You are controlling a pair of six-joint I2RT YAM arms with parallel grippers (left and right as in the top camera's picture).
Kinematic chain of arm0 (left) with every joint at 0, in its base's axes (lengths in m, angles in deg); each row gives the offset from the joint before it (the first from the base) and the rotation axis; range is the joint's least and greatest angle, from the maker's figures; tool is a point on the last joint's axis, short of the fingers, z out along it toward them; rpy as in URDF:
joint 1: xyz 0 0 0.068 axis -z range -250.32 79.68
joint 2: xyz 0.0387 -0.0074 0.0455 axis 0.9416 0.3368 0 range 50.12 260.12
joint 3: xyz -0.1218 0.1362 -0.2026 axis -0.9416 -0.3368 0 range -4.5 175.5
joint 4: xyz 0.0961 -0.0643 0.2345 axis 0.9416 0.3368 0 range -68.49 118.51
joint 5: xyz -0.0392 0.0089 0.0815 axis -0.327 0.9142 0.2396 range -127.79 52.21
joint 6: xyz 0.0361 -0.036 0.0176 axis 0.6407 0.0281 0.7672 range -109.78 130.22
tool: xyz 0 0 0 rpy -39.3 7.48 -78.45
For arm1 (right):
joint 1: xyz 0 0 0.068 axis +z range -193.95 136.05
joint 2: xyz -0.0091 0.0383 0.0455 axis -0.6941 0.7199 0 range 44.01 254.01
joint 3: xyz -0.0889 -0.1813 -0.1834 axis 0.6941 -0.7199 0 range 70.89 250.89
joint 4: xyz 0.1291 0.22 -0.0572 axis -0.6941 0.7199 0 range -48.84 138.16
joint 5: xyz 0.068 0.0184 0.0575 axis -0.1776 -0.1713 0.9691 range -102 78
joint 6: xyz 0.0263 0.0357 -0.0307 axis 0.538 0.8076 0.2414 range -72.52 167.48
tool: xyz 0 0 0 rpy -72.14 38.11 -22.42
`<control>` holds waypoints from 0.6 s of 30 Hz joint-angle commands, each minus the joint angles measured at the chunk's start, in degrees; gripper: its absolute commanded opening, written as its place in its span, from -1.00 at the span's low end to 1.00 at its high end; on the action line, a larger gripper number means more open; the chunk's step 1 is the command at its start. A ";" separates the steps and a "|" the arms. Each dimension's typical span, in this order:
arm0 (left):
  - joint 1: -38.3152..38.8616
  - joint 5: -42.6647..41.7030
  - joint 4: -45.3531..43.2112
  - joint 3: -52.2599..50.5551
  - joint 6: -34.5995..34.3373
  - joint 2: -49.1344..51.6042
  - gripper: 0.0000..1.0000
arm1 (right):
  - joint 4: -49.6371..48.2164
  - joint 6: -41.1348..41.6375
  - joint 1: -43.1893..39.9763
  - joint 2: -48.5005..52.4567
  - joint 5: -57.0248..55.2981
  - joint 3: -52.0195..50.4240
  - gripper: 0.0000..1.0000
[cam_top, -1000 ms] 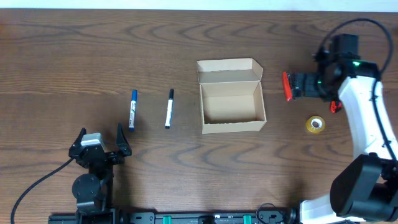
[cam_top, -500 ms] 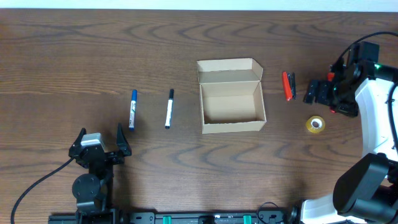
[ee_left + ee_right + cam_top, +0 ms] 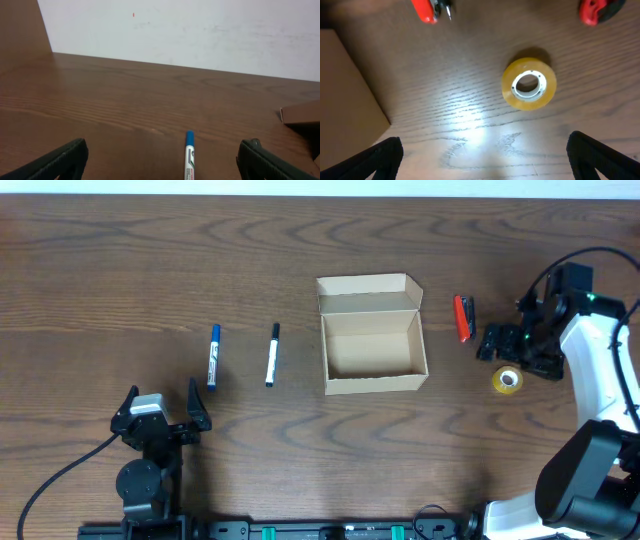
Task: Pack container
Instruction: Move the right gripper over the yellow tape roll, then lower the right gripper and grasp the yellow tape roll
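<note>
The container (image 3: 372, 345) is an open tan cardboard box at mid-table, its flap lid (image 3: 368, 285) folded back; nothing shows inside. Its wall shows at the left of the right wrist view (image 3: 345, 85). A blue marker (image 3: 213, 356) and a black marker (image 3: 272, 354) lie left of it. A red tool (image 3: 463, 317) and a yellow tape roll (image 3: 507, 380) lie right of it. My right gripper (image 3: 497, 343) is open and empty, hovering between them; the tape roll (image 3: 529, 84) lies ahead of its jaws (image 3: 482, 160). My left gripper (image 3: 160, 418) is open at the front left, with the blue marker (image 3: 189, 157) between its fingers' line of sight (image 3: 160, 162).
A small red object (image 3: 594, 11) lies near the tape at the top right of the right wrist view, and the red tool (image 3: 424, 10) at the top left. A pale wall stands behind the table's far edge (image 3: 175, 65).
My right gripper has moved from over the red tool to the right and then toward the front, now close to the tape roll. The left arm and all objects have not moved.
</note>
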 commanded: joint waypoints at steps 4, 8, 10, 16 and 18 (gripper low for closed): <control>0.20 1.09 2.45 -0.96 0.02 -0.39 0.91 | -0.90 -0.87 0.39 0.22 -2.38 -1.46 0.99; 0.20 1.09 2.45 -0.96 0.02 -0.39 0.90 | -1.07 -0.87 0.37 2.73 -3.67 -1.46 0.99; 0.20 1.11 2.45 -0.96 0.02 -0.39 0.90 | -1.03 -0.90 0.44 5.42 -3.67 -1.46 0.98; 0.20 1.09 2.45 -0.96 0.02 -0.39 0.90 | -1.81 -0.92 2.03 11.45 -3.69 -1.46 0.98; 0.20 1.09 2.45 -0.96 0.02 -0.39 0.90 | -2.27 -0.92 2.89 12.26 -4.11 -1.46 0.98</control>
